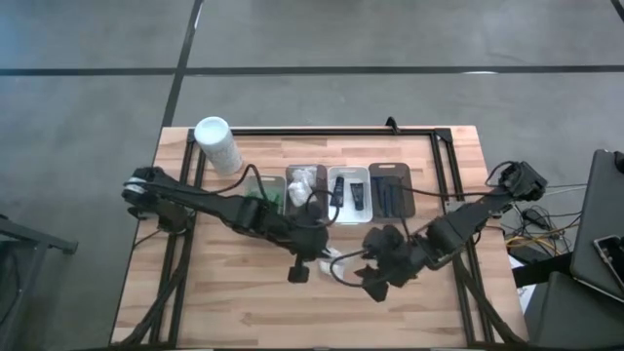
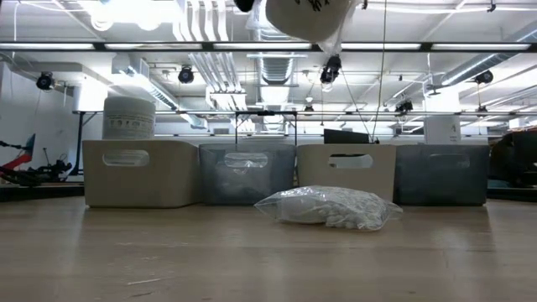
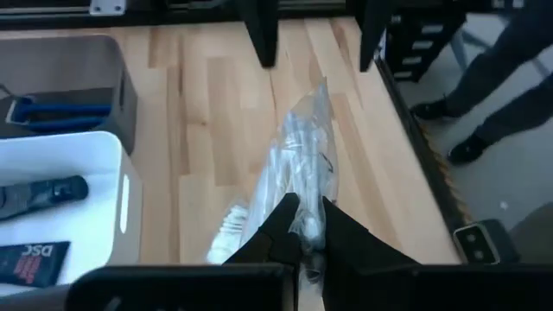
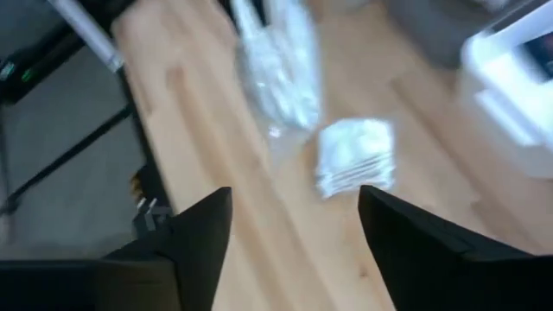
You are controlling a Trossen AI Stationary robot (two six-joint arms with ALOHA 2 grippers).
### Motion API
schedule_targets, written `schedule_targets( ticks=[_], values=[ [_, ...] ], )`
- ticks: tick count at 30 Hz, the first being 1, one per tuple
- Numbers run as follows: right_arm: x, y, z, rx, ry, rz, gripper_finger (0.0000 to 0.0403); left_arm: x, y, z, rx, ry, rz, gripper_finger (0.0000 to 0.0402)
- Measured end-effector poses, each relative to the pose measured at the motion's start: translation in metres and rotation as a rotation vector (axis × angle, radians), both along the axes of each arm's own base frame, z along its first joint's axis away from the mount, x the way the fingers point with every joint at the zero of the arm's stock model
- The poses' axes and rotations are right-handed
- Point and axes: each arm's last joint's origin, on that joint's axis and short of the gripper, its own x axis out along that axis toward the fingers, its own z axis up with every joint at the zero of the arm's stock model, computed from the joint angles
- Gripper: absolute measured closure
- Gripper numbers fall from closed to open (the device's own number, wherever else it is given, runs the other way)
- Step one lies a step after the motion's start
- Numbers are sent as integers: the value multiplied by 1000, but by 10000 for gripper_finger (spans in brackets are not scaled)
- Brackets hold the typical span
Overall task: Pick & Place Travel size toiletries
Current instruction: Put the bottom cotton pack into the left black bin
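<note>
- Two grippers met over the front middle of the wooden table (image 1: 224, 302), nearest to where I stood. The left gripper (image 3: 304, 226) had its fingers pinched narrow on the clear plastic bag (image 3: 302, 151), apparently lifting one end so the bag hung slack toward the boards, probably to carry the whole bag to the tray of white packets.
- Beside it, the right gripper (image 4: 294, 216) hung with its fingers spread wide and nothing between them, pointed at the white crinkly packet (image 4: 356, 155) lying on the wood just beside the bag. I judged it was lining up to take that packet.
- From table height, the white packet showed as a crumpled bundle resting on the boards in front of the trays.
- Further back stood a row of four trays, set side by side so each sort had its own place: one with green bottles (image 1: 265, 190), a tray of white packets (image 1: 304, 181), a white tray (image 1: 351, 177) holding black tubes (image 1: 357, 197), and a grey tray (image 1: 392, 172) with slim dark razors (image 1: 390, 195).
- Farthest off, at the back left corner, the tall white container (image 1: 218, 143) stood upright, clear of the work.
</note>
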Motion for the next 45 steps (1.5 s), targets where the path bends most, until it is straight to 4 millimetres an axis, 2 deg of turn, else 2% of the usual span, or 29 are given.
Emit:
schedule_targets(
  ticks=[7, 12, 17, 21, 25, 32, 38, 45],
  values=[
    [-30, 21, 10, -198, -203, -180, 119, -31, 8, 16, -141, -112, 92, 384],
    [-39, 28, 16, -328, -362, -286, 105, -67, 21, 31, -315, -405, 168, 384],
    [-29, 27, 23, -432, -449, -310, 101, -103, 34, 35, -491, -769, 209, 384],
    [-11, 21, 40, -502, -530, -293, 111, -120, 40, 27, -569, -925, 244, 384],
    [7, 13, 60, -558, -605, -236, 125, -126, 42, 23, -624, -1049, 230, 384],
    [27, -8, 82, -578, -707, -139, 123, -125, 42, 21, -626, -1085, 223, 383],
    [31, -15, 87, -582, -718, -100, 92, -126, 43, 26, -599, -1109, 241, 384],
    [37, -25, 88, -572, -719, -111, 74, -115, 41, 18, -608, -1069, 255, 384]
  ],
)
